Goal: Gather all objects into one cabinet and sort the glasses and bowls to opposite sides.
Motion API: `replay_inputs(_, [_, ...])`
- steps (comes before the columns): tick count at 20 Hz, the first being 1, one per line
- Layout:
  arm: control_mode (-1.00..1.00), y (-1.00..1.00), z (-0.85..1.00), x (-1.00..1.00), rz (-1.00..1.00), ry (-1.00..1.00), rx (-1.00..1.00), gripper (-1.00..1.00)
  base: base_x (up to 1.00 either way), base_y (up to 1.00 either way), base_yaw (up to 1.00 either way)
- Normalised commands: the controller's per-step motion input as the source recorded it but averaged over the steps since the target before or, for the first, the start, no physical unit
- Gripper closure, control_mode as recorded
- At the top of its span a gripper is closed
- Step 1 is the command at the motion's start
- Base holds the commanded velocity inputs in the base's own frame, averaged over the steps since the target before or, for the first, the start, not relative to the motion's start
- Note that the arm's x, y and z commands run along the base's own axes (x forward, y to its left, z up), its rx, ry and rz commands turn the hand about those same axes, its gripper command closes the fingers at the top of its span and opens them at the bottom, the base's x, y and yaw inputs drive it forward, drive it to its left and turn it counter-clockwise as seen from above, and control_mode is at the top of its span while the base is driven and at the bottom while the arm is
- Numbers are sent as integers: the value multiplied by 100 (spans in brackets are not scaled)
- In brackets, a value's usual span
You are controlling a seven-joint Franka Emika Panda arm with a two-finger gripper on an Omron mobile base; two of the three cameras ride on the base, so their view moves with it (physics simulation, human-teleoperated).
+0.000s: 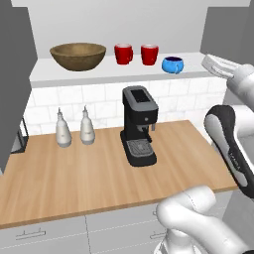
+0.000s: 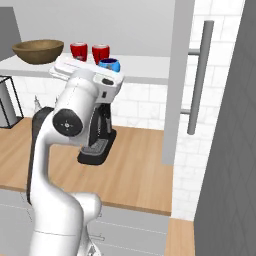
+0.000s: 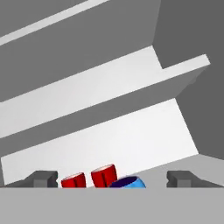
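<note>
Nearest to me the wooden counter [image 1: 74, 178] carries a black coffee machine [image 1: 139, 126] and, to its left, two white bottles [image 1: 63, 130] against the tiled wall; none of that belongs to the job.

Above it my gripper [image 3: 112, 178] is raised to shelf height at the right end of the open cabinet [image 3: 131, 144], its fingers spread wide with nothing between them. In the hand view the two dark tips frame the rims of the mugs and the blue cup [image 3: 127, 183], which sit just beyond them.

On the white shelf board, going left to right in the left base view, I see the wooden bowl [image 1: 78, 55] at the far left, then the two red mugs [image 1: 123, 53] side by side, then the blue cup nearest my hand. The cabinet door [image 2: 182, 85] with its long bar handle [image 2: 199, 75] stands open on the right.

I'd call the task close to finished: everything is on one shelf, the bowl off to one side, the cups grouped toward the other (though the mugs sit fairly central). What may be left is backing away and perhaps shutting the door.
</note>
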Motion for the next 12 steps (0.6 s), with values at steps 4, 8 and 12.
replay_inputs(4, [-100, 10, -2, -100, 2, 4, 0, -100, 0, 0, 0])
replay_inputs(8, [-100, 44, 0, -100, 0, 15, 0, -100, 0, 0, 0])
replay_inputs(12, [-100, 61, 6, -100, 0, 24, 0, -100, 0, 0, 0])
